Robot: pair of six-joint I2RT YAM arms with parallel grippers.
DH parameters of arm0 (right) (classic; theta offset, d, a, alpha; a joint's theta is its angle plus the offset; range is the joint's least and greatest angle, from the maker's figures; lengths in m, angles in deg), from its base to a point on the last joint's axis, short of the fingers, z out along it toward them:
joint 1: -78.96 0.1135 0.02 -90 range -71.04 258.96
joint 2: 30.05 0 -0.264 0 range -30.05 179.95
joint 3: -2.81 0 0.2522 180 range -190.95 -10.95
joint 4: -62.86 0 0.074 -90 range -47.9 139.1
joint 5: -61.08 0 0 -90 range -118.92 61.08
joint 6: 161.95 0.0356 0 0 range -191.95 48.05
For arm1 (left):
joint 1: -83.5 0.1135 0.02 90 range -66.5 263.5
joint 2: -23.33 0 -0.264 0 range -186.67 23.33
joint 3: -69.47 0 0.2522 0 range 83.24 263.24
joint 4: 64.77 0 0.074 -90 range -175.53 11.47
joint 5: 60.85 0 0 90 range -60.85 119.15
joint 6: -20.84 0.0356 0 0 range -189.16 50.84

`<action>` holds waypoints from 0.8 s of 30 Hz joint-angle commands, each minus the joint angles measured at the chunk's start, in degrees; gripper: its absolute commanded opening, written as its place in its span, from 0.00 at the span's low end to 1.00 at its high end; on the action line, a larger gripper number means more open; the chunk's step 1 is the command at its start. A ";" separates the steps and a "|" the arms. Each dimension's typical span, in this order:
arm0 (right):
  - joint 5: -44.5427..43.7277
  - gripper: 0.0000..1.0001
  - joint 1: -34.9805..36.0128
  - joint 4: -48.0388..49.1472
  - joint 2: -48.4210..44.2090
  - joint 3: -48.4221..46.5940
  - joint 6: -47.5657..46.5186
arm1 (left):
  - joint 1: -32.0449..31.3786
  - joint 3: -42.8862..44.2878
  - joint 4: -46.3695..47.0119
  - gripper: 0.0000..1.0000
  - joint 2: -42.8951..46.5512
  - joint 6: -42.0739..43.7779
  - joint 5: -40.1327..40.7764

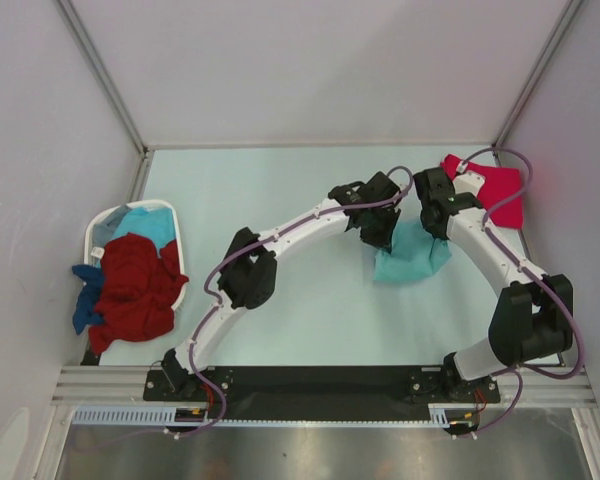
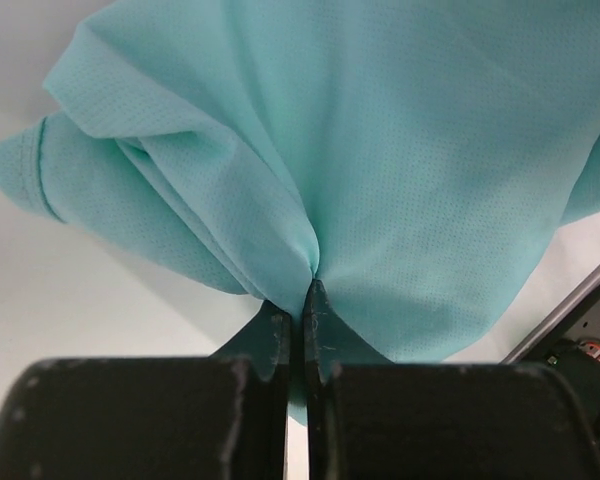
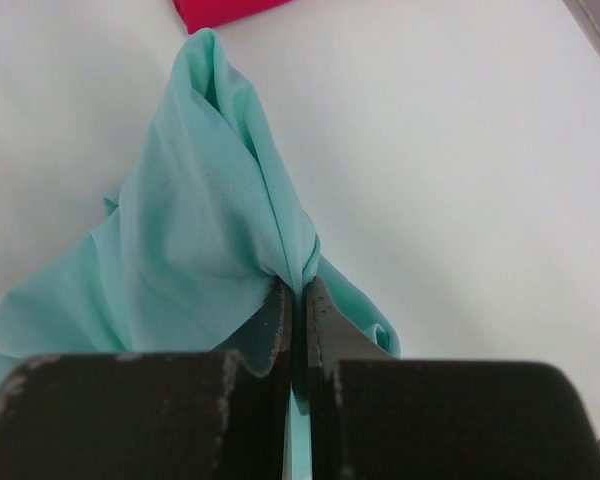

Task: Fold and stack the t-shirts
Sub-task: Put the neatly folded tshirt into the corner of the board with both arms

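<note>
While both grippers are pinching it, the teal shirt (image 1: 410, 262) is hanging in a bunched, crumpled mass over the right half of the table (image 1: 280, 190), nearer the far edge than the arm bases; whether its lowest folds are touching the surface is not clear from above. The left gripper (image 1: 378, 230) is clamping down on the shirt's left upper edge, and in the left wrist view the jaws of this gripper (image 2: 300, 300) are squeezing a tight pucker of the fine mesh cloth (image 2: 380, 150), with a hemmed sleeve or corner sagging off to the left. The right gripper (image 1: 438, 225) is gripping the shirt's right upper edge, just beside the left one, and in the right wrist view its jaws (image 3: 298, 295) are pressing together on a gathered ridge of teal fabric (image 3: 210, 250) that is rising to a peak and spreading down toward the lower left. The pink shirt (image 1: 490, 190) is lying flat in the far right corner of the table, just behind the right gripper, and a strip of it (image 3: 225, 10) is showing at the top of the right wrist view, close to the teal peak. Well apart, at the table's left edge, the basket (image 1: 100, 225) is holding a light blue shirt (image 1: 145, 225), while a red shirt (image 1: 135, 290) is spilling over its near rim and a blue shirt (image 1: 85, 305) is sticking out beside it on the left.
</note>
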 commanded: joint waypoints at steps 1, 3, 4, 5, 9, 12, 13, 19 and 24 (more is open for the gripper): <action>-1.66 0.00 0.22 0.15 -2.39 0.68 2.13 | -0.31 -0.05 0.32 0.00 1.96 1.57 3.08; -1.13 0.06 0.13 0.94 -2.66 0.51 1.87 | -0.22 -0.67 -0.56 0.03 3.10 2.09 5.54; -0.78 0.09 0.13 1.47 -2.74 0.33 1.87 | -0.22 -0.76 -0.65 0.04 3.54 2.18 7.64; -0.69 0.11 0.22 1.73 -2.83 0.24 1.34 | 0.04 -1.02 -0.73 0.05 3.98 2.18 8.09; -0.34 0.21 0.74 1.30 -1.43 -2.47 0.90 | 0.92 -1.11 -1.09 0.10 5.91 1.92 9.85; 0.27 0.31 1.18 0.77 -0.46 -3.36 0.81 | 1.45 -1.81 -1.53 0.17 7.40 1.48 11.52; 0.36 0.35 1.27 0.85 -0.11 -3.28 0.81 | 1.54 -2.16 -1.61 0.25 7.76 1.39 11.96; 0.89 0.54 1.80 0.94 0.51 -3.19 0.64 | 2.15 -4.53 -1.79 0.46 9.61 0.87 14.78; 1.33 0.56 1.97 1.29 0.68 -3.71 -0.15 | 2.42 -5.24 -1.79 0.48 9.96 -0.10 15.48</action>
